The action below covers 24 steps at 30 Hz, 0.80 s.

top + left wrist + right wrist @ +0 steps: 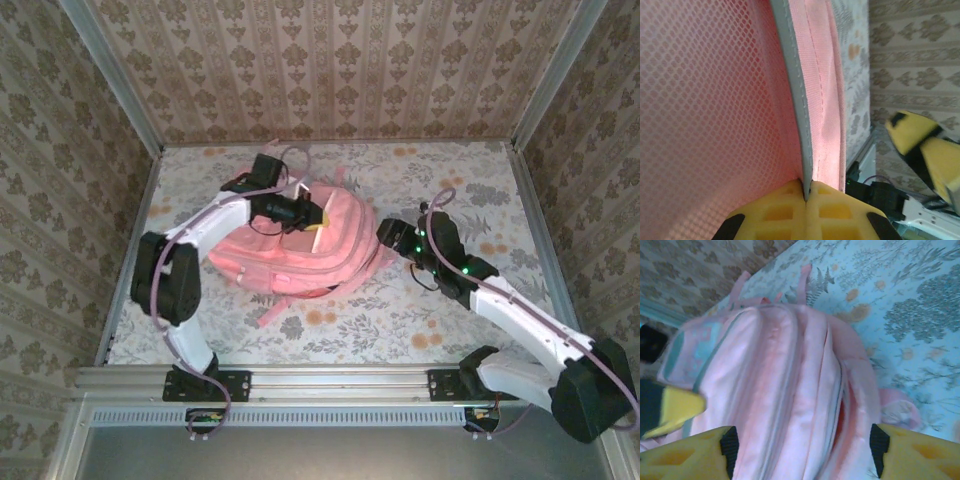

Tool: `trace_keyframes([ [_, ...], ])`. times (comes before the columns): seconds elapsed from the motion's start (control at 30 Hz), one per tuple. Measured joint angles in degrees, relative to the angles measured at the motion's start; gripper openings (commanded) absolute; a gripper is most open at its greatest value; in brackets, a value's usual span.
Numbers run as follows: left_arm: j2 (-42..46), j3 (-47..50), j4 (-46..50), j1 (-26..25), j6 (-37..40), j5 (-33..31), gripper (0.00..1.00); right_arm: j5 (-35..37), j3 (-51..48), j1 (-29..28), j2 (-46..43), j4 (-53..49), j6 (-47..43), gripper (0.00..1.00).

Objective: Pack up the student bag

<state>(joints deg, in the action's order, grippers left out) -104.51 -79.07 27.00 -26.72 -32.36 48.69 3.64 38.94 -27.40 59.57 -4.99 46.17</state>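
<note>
**A:** Entry one. Item and location?

**B:** Student bag (300, 250): a soft pink backpack lying flat at the middle of the desk (440, 320). Its long axis runs roughly left to right, and its straps (275, 310) trail toward the near edge.

**A:** Left claw?

**B:** Left claw (806, 197): the yellow pads are fully closed, pinching the grey piping (794, 100) where the mesh panel meets the woven panel. From overhead it sits over the middle of the bag, a little right of centre.

**A:** Right claw?

**B:** Right claw (800, 450): the pads are set wide apart and grip nothing. The bag lies straight ahead, its right end just beside the claw. I cannot tell whether either pad touches the fabric.

**A:** Governing relation?

**B:** By my judgement, the bag presents end-on to the right claw, which is the free one and the nearer to that end. Any reach would run along the long axis, with the left claw occupied at the seam.

**A:** Materials?

**B:** Mesh panel (700, 110): coral pink with an open diamond weave. Woven panel (825, 100): fine ribbed cloth with one stitched line. The outer shell is paler pink, puffy and ridged lengthwise by zip lines, with a teal printed patch (692, 347) on one side. Everything looks limp and is likely to sag when pulled.
</note>
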Motion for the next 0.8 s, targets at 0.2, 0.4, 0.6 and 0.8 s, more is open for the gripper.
trace_keyframes([
  [0.2, -8.7, -7.45, -0.61, -2.05, -1.01, -2.51, 0.0, -0.63, -2.32, -4.9, -2.25, -1.9, -5.27, 0.42],
  [0.4, -11.04, -12.85, -4.92, -2.29, -4.0, -4.42, 0.36, -0.39, -4.13, -14.93, -1.92, -1.42, -9.03, 0.31],
  [0.6, -6.99, -9.6, -7.34, -2.12, -5.01, -7.06, 0.56, 2.34, -5.95, -22.71, 5.22, 5.2, -10.73, 0.41],
  [0.8, 8.24, 2.08, -6.49, -0.59, -4.96, -11.17, 0.61, 7.43, -14.4, -32.11, 19.23, 30.12, -18.69, 0.38],
])
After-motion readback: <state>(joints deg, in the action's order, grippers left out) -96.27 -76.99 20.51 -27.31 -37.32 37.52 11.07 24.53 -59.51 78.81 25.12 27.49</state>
